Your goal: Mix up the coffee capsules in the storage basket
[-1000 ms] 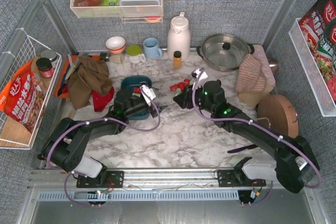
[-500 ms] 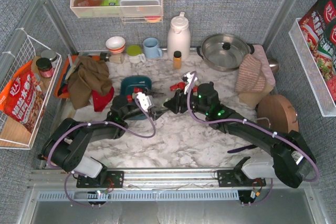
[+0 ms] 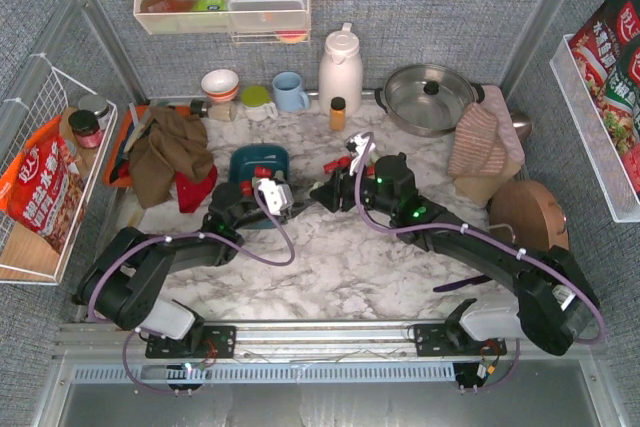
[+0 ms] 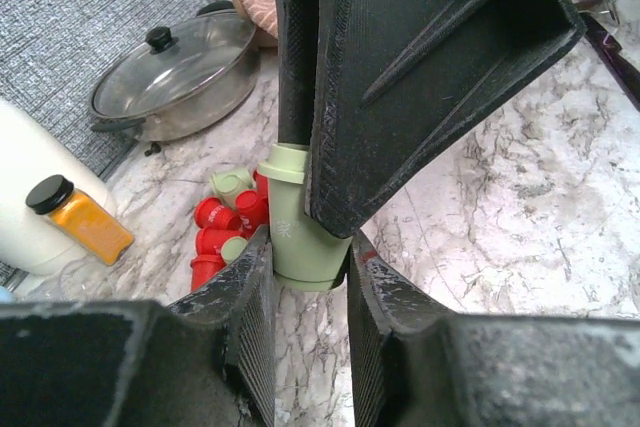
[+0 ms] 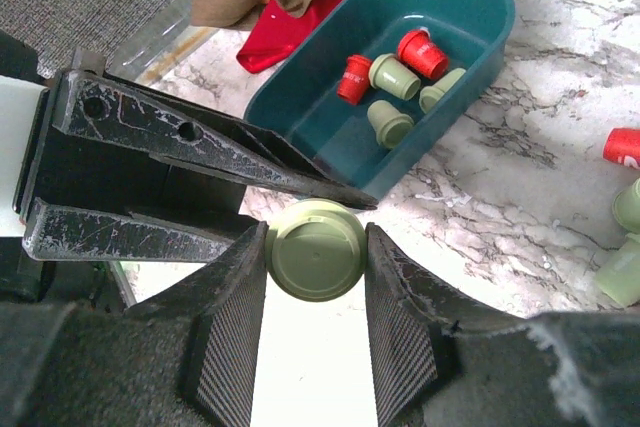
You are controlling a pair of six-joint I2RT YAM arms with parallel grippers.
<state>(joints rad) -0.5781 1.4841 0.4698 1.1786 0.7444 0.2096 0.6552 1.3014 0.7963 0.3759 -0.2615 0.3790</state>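
Now my two hands meet over the marble, between the teal basket point(image 5: 450, 7) and the loose pods point(image 4: 225, 222) lying near the pan. A second ago they were apart: my left hand point(image 4: 308, 282) hung wide open over the basket and my right hand point(image 5: 315, 237) sat further right, by the loose pile. Since then my left fingers have closed in, and they now press both sides of the green pod point(image 5: 315, 250) that my right hand is clenching. So both hands grip the same pod, above the table just beside the basket. Two red and three green pods lie in the basket, around its middle.

Everything stands on a white marble top point(image 3: 340, 267) with grey veins. Along the back stand a lidded steel pan point(image 3: 428, 97), a white jug point(image 3: 340, 67), a small amber bottle point(image 3: 338, 113) and a blue mug point(image 3: 290, 92). A brown cloth point(image 3: 165, 152) is heaped left of the basket. Grey woven panels in a metal frame wall the place in, with a wire rack point(image 3: 40, 192) on the left.
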